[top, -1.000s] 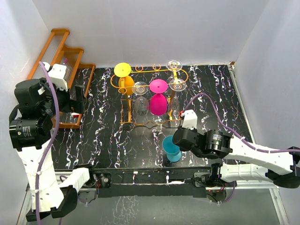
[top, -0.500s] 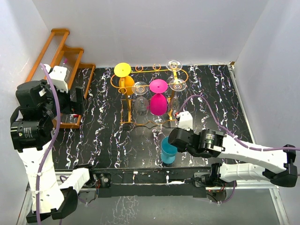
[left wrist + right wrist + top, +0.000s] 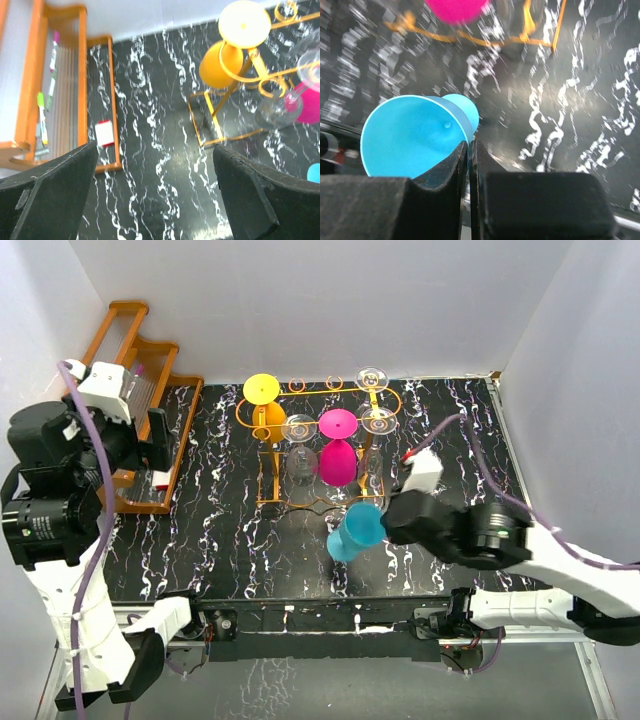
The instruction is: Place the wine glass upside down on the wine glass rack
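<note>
My right end effector (image 3: 469, 150) pinches the blue wine glass (image 3: 355, 532), seemingly by its rim, held tilted (for inverting) near the wine glass rack (image 3: 300, 502); left end effector (image 3: 155, 170) gapes idle.

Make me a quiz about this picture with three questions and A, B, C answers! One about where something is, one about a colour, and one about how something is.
1. Where is the brown wooden rack?
A) far left of the table
B) far right
C) in the middle

2. What colour is the thing the right gripper holds?
A) pink
B) yellow
C) blue

3. How do the left gripper's jaws stand?
A) wide open
B) shut on a cup
C) shut on a pen

Answers:
1 A, it stands at the table's left edge.
2 C, the blue glass is pinched between the closed fingers.
3 A, its two fingers stand far apart, gripping nothing.
</note>
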